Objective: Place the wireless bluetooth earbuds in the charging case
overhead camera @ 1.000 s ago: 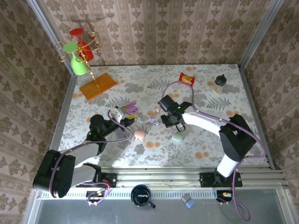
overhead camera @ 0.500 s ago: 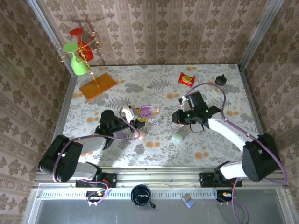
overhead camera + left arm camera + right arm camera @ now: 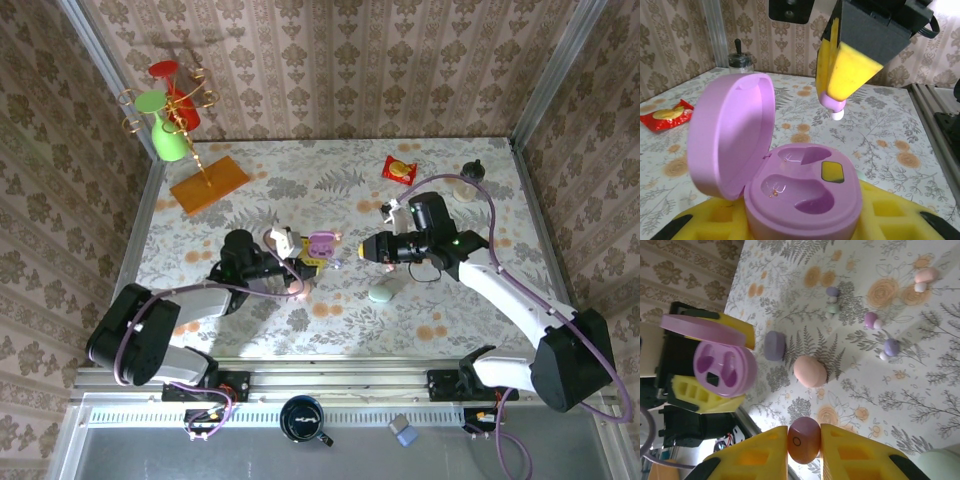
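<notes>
**Left gripper** (image 3: 303, 263): the jaws are being kept narrow on the base of the open lilac charging case (image 3: 805, 192). The case is being held clear of the table (image 3: 250, 190), with its lid standing at 9 o'clock in the left wrist view. The yellow fingers (image 3: 880, 210) are being cut off by the lower edge, so the contact line cannot be made out. Both sockets are being shown unfilled. A dark-yellow patch beside the far socket cannot be identified.

**Right gripper** (image 3: 804, 450): the pads are being pressed narrowly on one pinkish earbud (image 3: 804, 439). In the left wrist view its white tip and part of its body are being exposed below the pads. It is hanging at 1 o'clock above the case and apart from it. The gripper body is being cropped by the top edge.

**Table:** loose earbuds (image 3: 871, 320) are being seen scattered between 1 and 3 o'clock of the pink case (image 3: 810, 371). A mint case (image 3: 940, 467) is being cropped by the lower right corner. In the top view the pink case is being partly covered by the left gripper, and the held earbud is too small to be made out.

**Changes:** against one second earlier, the charging case is being found shifted toward 3 o'clock. Against half a second earlier, the gap between the right gripper and the charging case is being found smaller.
</notes>
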Robot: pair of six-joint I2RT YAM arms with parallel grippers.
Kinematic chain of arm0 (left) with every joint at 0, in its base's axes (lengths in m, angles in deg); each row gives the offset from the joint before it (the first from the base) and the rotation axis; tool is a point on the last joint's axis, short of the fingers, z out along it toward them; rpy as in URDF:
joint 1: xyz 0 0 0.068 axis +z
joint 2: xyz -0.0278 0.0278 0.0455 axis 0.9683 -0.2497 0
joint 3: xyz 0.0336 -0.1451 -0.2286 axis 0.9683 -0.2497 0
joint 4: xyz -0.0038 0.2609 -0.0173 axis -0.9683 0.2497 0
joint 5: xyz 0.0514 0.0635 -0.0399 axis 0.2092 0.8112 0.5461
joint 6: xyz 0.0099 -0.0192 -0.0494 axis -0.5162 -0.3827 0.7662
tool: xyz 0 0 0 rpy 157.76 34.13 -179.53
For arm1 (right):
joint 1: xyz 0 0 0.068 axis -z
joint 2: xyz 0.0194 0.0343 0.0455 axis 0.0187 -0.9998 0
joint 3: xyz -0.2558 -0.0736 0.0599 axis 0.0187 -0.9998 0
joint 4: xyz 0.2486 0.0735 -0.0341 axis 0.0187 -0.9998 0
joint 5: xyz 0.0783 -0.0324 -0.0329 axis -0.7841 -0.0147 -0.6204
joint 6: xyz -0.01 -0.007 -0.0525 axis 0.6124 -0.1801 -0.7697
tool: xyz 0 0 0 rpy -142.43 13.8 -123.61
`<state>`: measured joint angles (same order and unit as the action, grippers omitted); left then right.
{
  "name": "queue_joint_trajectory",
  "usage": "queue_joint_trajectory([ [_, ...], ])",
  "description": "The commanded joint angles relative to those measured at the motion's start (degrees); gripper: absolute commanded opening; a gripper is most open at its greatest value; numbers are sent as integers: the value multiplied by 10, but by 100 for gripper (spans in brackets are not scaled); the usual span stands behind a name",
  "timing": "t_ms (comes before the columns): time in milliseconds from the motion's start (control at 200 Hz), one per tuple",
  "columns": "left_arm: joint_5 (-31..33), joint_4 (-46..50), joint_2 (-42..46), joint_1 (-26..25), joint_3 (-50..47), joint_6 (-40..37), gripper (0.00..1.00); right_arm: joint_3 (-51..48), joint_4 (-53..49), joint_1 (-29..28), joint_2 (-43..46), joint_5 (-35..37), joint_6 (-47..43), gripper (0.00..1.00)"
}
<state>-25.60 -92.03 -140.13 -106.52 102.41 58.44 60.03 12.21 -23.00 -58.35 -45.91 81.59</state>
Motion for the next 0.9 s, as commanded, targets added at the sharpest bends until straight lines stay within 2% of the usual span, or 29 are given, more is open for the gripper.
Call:
queue_joint_trajectory([
  [0,-22,-44,-9,-7,10,25,16,34,7,-19,4,-20,-15,22],
  [395,-27,-62,-8,-15,2,29,15,117,-22,-89,-50,5,-70,22],
  [895,-28,-66,-1,-16,1,29,14,126,-39,-98,-72,27,-86,22],
])
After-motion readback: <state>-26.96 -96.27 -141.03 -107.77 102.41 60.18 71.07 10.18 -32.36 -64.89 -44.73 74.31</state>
